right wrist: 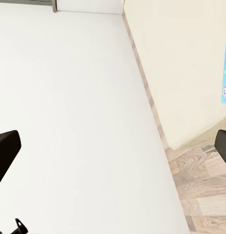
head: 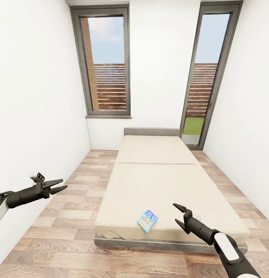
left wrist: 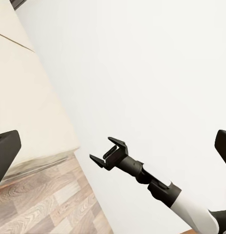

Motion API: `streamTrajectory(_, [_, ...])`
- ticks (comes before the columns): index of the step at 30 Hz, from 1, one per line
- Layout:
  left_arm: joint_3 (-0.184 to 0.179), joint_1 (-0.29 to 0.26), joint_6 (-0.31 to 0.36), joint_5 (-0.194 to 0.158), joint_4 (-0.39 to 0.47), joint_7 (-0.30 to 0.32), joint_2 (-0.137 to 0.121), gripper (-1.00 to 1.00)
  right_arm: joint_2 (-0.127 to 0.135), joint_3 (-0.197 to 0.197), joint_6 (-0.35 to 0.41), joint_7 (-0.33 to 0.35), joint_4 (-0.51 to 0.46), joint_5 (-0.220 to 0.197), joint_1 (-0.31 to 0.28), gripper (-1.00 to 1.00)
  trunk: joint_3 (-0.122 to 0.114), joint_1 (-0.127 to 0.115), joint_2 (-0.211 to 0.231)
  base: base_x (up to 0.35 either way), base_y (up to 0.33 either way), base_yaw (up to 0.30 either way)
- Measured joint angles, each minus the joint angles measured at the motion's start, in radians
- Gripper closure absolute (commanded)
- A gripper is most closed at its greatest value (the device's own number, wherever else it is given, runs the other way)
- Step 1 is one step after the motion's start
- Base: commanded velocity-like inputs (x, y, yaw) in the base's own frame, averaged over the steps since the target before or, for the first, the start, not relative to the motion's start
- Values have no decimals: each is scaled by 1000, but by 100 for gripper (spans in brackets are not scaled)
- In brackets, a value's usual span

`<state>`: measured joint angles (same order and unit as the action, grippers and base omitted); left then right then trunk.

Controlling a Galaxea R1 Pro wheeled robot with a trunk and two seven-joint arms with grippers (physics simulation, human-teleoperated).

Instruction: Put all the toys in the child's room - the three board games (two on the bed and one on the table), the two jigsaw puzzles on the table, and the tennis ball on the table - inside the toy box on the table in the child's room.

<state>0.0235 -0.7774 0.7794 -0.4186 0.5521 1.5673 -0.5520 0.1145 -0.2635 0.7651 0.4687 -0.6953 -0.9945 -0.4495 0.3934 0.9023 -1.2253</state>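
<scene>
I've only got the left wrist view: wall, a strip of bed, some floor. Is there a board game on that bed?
Observer: Yes. The head view has a colourful board game lying flat on the bed, close to its foot edge.
Operator: Which arm is closer to it?
Observer: The right pincer. It is open, just to the game's right, near the foot of the mattress.
Operator: And the left one?
Observer: The left pincer is open over the wooden floor, off the bed's left side and well apart from the game.
</scene>
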Motion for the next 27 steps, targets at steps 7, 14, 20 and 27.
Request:
streamTrajectory(7, [0,0,0,0,0,0,0,-100,0,0,0,2,0,0,1,-100,12,15,-28,0,0,0])
streamTrajectory(14, [0,0,0,0,0,0,1,-100,-1,0,-1,2,1,2,1,-100,34,42,-77,0,0,0])
streamTrajectory(20, [-2,0,0,0,0,0,1,-100,-1,1,-9,2,2,3,1,-100,53,65,-119,0,0,0])
streamTrajectory(27, [-5,0,-1,0,0,0,5,-100,-4,5,-29,-8,4,9,1,-100,75,92,-168,0,0,0])
